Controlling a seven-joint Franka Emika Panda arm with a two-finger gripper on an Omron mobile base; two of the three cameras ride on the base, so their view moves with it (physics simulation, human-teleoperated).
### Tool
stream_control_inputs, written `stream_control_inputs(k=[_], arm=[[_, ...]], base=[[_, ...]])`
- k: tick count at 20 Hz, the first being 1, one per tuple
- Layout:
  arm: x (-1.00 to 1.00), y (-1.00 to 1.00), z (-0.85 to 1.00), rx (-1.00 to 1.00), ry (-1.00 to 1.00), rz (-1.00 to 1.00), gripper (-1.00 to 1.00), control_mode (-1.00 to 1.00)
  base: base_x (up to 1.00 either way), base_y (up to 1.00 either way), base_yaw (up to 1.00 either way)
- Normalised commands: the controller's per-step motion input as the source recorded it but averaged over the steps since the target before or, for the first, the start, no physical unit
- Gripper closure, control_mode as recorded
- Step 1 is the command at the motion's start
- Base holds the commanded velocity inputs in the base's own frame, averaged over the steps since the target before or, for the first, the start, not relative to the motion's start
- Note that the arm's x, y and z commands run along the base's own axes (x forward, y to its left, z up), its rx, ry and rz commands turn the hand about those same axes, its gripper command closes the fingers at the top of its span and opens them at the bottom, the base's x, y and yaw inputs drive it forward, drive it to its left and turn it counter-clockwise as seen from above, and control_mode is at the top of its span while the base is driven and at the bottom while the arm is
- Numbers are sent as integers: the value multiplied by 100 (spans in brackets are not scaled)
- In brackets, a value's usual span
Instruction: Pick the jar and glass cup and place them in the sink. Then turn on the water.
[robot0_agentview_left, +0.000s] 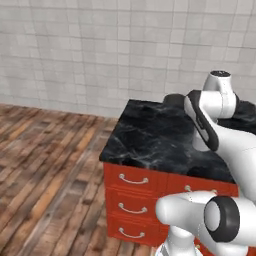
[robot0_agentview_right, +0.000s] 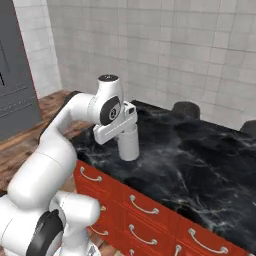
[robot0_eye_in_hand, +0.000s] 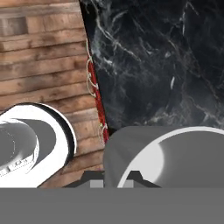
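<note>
1. In the right base view the glass cup (robot0_agentview_right: 128, 142) is seen as a pale grey-white cylinder, upright, directly under the white hand of the arm and over the black marble counter (robot0_agentview_right: 200, 160).
2. Whether the cup's base touches the counter or is raised off it cannot be told.
3. In the hand view the cup's (robot0_eye_in_hand: 175, 153) round rim is seen from above, pressed close against the gripper (robot0_eye_in_hand: 114, 175), whose dark tips are seen at its near edge.
4. The jaws are drawn nearly together and are judged to be clamped on the wall of the cup.
5. No brand, label or readable writing is found on the cup, the counter or the arm; a small mark on the arm's dark joint cap is too small to be read.
6. Red drawers (robot0_agentview_right: 150, 215) with curved pale handles are seen beneath the counter.
7. A wooden floor (robot0_agentview_left: 45, 165) and a pale tiled wall (robot0_agentview_left: 100, 50) are seen around the cabinet.
</note>
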Motion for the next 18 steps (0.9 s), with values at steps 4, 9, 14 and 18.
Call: stream_control_inputs(k=[4,9,14,18], arm=[[0,0,0,0,0,0,100,100],[0,0,0,0,0,0,100,100],[0,0,0,0,0,0,100,100],[0,0,0,0,0,0,100,100]], base=[[-13,38,77],[-1,33,85],[0,27,86],[0,19,86]])
